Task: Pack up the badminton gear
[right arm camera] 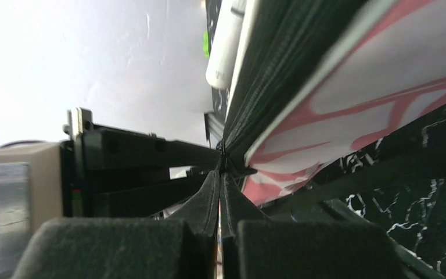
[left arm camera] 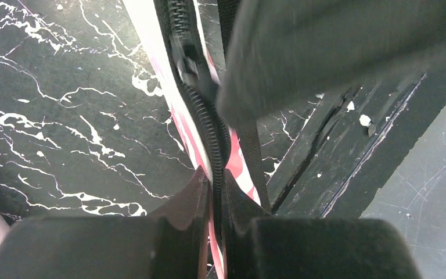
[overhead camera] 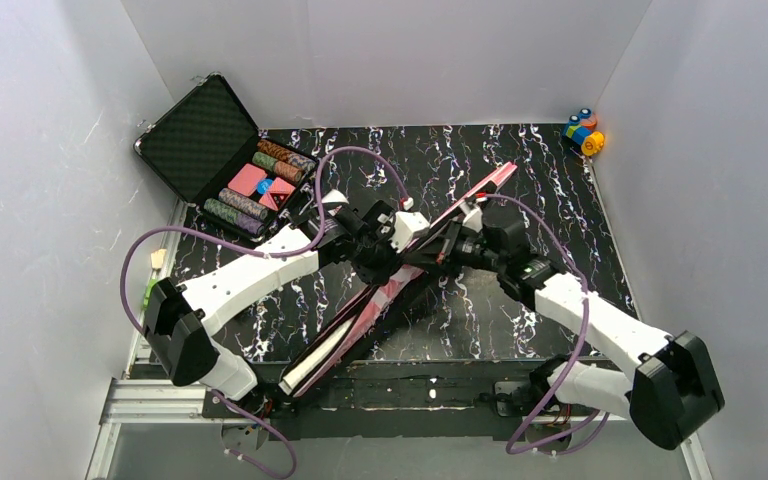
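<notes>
The pink racket-shaped bag (overhead camera: 488, 187) lies slantwise on the black marbled table, from the near left to the far right. My left gripper (overhead camera: 392, 262) is shut on the bag's black zipper edge (left arm camera: 212, 131) near the middle. My right gripper (overhead camera: 438, 252) meets it there and is shut on a small black piece at the zipper, which looks like the pull (right arm camera: 222, 164). The bag's pink-and-white side (right arm camera: 377, 99) rises beside it. A white cylinder (right arm camera: 226, 46) shows beyond the bag's edge; I cannot tell whether it is the tube or a handle. Rackets and shuttlecock are hidden.
An open black hard case (overhead camera: 200, 135) with striped poker chips stands at the back left. A small multi-coloured toy (overhead camera: 585, 130) sits in the back right corner. White walls close in three sides. A metal rail (overhead camera: 160, 400) runs along the near edge.
</notes>
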Controlling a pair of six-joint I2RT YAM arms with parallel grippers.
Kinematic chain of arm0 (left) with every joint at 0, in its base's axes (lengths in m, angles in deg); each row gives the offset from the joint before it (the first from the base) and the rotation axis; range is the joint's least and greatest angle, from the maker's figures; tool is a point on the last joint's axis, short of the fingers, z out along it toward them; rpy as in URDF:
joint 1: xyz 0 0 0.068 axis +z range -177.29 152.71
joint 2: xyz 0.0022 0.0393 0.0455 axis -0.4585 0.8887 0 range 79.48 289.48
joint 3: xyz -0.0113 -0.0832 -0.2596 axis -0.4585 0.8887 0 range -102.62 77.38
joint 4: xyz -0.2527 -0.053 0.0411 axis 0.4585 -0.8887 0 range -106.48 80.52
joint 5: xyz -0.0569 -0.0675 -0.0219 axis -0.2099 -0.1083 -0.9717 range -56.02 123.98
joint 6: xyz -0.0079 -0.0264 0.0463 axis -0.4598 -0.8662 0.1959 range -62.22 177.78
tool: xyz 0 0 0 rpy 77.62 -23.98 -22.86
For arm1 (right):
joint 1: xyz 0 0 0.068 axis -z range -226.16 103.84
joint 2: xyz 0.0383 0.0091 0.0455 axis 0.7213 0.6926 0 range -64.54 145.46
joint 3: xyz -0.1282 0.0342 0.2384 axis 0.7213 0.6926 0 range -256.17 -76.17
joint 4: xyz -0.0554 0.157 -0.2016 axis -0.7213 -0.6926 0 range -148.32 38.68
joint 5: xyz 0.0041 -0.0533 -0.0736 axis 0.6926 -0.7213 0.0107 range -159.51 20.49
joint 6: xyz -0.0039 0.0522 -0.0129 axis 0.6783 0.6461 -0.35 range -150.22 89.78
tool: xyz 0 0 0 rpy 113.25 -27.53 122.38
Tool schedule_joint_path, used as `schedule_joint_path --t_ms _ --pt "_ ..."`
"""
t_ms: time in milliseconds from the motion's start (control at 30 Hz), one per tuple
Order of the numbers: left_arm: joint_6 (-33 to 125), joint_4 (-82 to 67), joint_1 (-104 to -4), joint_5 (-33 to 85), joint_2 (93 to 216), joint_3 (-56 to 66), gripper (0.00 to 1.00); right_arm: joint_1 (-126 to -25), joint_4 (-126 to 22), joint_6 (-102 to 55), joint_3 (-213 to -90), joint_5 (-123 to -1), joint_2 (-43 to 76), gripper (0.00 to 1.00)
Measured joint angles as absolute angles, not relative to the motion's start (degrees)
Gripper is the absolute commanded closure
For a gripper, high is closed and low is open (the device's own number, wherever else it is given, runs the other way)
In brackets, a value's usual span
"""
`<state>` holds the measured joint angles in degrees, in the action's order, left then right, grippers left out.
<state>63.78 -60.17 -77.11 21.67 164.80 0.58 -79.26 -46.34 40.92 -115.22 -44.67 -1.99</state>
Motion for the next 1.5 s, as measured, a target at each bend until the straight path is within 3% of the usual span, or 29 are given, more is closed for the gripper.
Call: schedule_joint_path --t_ms 300,467,600,700,933,1500 --pt "63.8 -61.7 -76.6 22.3 164.8 0.5 1.00 -86.8 -44.2 41.8 -116.7 -43.9 2.9 0.99" --pt "63.8 -61.9 -76.5 22.6 164.8 0.5 1.00 -87.5 -45.2 42.1 -117.0 -43.6 3.1 0.60" --pt "63.3 -60.9 -75.6 22.4 165.1 -0.5 1.00 -87.8 -53.0 39.3 -120.1 -44.6 0.3 0.34" --pt "61.9 -60.9 -74.5 21.7 166.4 -3.1 1.00 -87.2 -59.2 36.2 -123.7 -48.3 -5.0 0.24" --pt "56.2 -60.2 -70.4 21.5 171.8 -12.1 1.00 -87.1 -69.4 27.7 -131.6 -55.9 -9.6 0.19" --pt "43.8 -53.8 -69.4 19.1 173.7 -10.8 1.00 -108.0 -89.0 16.6 -151.3 -80.5 11.6 0.14"
